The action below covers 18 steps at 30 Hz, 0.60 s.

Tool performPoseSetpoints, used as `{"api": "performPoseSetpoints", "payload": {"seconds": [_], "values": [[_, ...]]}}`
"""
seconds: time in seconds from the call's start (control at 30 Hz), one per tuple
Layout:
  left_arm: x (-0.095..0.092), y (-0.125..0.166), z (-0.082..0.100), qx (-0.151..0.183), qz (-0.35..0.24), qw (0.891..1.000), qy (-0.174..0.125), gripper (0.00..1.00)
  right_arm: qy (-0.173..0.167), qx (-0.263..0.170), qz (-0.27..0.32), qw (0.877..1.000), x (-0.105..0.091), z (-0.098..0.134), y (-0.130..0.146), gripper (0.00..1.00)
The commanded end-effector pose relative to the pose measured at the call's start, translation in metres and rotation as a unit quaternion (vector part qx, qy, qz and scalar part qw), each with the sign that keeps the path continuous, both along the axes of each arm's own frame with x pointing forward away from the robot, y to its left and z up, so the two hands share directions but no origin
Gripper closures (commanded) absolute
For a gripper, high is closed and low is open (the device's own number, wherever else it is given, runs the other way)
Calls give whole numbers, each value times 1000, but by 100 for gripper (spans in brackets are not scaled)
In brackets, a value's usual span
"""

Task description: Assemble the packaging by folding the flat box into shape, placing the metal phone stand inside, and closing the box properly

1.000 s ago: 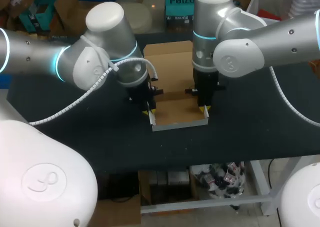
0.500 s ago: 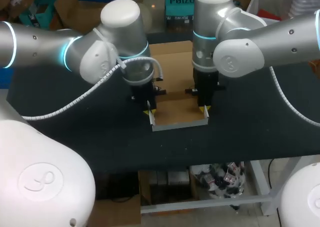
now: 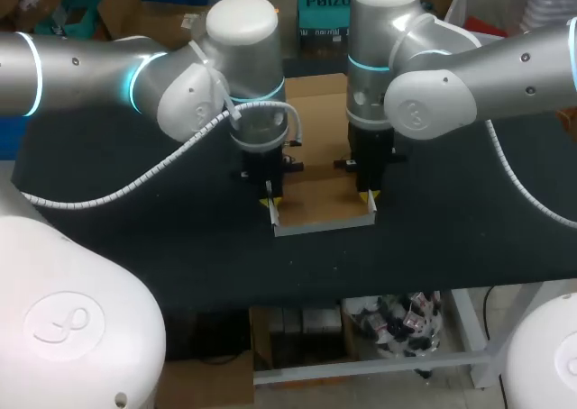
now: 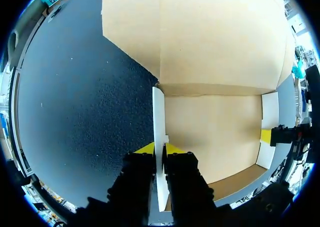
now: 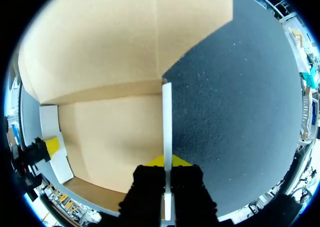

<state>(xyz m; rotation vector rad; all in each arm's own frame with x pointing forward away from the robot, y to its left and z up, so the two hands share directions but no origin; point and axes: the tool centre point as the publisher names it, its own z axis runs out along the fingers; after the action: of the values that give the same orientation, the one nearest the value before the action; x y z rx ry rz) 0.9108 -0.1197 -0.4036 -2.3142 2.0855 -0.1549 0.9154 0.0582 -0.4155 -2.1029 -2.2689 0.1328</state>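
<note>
Cardboard, light, thin and easily creased, the half-folded box (image 3: 320, 197) lies mid-surface (image 3: 162, 238), best held by its raised white sides, where the left jaws pinch one flap (image 4: 159, 132) and the right jaws the opposite flap (image 5: 166, 127)

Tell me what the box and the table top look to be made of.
Box: cardboard, by the look. It is matte brown inside with straight fold creases, and the thin raised side flaps show a smooth white outer face.
Table top: black, matte and finely speckled in the wrist views. It may be a rubber or foam mat, but the look leaves it open.
</note>
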Motion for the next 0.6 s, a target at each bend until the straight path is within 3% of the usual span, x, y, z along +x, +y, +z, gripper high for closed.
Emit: {"api": "performPoseSetpoints", "payload": {"seconds": [0.03, 0.27, 0.43, 0.5, 0.53, 0.6], "values": [[5, -1, -16, 140, 13, 990, 13, 100, 2, -2, 0, 1000, 1, 1, 1, 100], [5, 1, -16, 132, 15, 991, 6, 100, 2, -2, 0, 1000, 1, 1, 1, 100], [4, 2, -14, 127, 16, 992, 0, 100, -16, -1, 6, 1000, -1, 14, 1, 99], [4, 2, -13, 126, 16, 992, -2, 100, -24, 0, 13, 1000, -3, 18, 1, 79], [4, 3, -13, 126, 16, 992, -2, 100, -29, 4, 18, 999, -4, 21, 1, 60], [4, 3, -12, 124, 17, 992, -4, 100, -37, 11, 27, 999, -5, 25, 0, 9]]}}
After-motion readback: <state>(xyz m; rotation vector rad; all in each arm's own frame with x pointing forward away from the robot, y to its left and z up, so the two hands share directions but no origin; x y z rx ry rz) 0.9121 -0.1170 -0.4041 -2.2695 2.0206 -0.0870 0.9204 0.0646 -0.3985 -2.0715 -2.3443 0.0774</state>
